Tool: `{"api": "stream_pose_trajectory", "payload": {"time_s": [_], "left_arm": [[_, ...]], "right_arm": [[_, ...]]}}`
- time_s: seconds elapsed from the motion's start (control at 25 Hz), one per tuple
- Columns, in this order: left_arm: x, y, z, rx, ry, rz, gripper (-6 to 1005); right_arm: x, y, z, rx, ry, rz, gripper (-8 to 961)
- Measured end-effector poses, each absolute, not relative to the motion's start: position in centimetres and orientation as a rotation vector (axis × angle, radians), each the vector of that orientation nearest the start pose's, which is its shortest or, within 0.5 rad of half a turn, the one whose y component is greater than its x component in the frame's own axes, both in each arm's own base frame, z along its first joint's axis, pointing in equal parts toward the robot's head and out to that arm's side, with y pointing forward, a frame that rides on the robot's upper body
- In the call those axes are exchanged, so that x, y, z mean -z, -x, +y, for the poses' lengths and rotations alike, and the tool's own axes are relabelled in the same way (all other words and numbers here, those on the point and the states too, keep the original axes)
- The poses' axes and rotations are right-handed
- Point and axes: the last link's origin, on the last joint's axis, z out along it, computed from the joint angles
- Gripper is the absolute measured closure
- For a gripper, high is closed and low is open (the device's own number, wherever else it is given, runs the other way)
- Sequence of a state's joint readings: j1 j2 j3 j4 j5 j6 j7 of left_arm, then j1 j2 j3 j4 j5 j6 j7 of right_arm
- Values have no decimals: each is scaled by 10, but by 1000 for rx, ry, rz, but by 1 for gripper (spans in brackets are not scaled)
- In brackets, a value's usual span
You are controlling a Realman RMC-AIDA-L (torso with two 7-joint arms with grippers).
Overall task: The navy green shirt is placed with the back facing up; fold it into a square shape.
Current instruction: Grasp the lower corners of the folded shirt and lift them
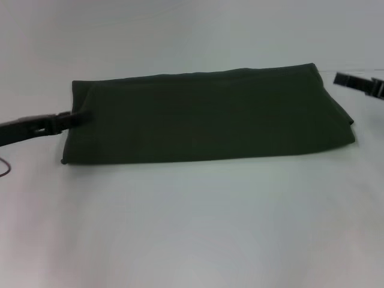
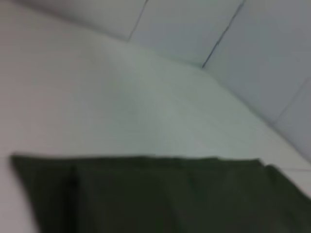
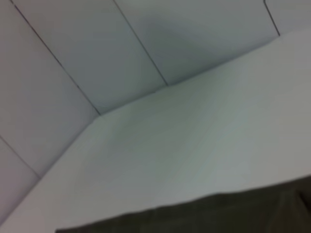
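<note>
The navy green shirt (image 1: 207, 117) lies folded into a long band across the middle of the white tabletop (image 1: 192, 228). At nine o'clock, the left gripper (image 1: 75, 118) meets the band's left end; whether its jaws are closed on the cloth cannot be told. Farther back, at two o'clock, the right gripper (image 1: 360, 84) sits just off the shirt's right end, its jaws equally unreadable.

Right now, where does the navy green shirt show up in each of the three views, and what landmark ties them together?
Head view: the navy green shirt lies as a wide folded band across the middle of the white table, the left gripper at its left end.
Left wrist view: the shirt fills the lower part.
Right wrist view: only a strip of the shirt runs along the lower edge.
Shared landmark: the shirt's long straight folded edge against the white table.
</note>
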State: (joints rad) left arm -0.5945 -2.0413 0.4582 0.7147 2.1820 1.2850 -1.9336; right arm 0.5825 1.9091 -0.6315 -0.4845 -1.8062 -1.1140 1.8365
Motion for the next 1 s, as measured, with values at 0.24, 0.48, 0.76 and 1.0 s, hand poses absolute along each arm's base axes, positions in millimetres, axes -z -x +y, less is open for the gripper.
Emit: {"api": "stream_pose_trajectory", "payload": {"time_s": [0.24,0.48,0.76,1.0], "left_arm": [[-59,306,384,554,2135,-1412,377],[-57,311,390,504,2054,-1507,377],[-51,317,391,466,2016,-1540,376],[-48,319,389,442,2026,-1547,377]], "right_arm": [[-79,-332,390,-725,2003,1291,342],[-81,-337,389,-686,2007,1284,342],[-81,-337,390,-674,2013,1280,343],[-79,-344,391,-590,2000,1295,343]]}}
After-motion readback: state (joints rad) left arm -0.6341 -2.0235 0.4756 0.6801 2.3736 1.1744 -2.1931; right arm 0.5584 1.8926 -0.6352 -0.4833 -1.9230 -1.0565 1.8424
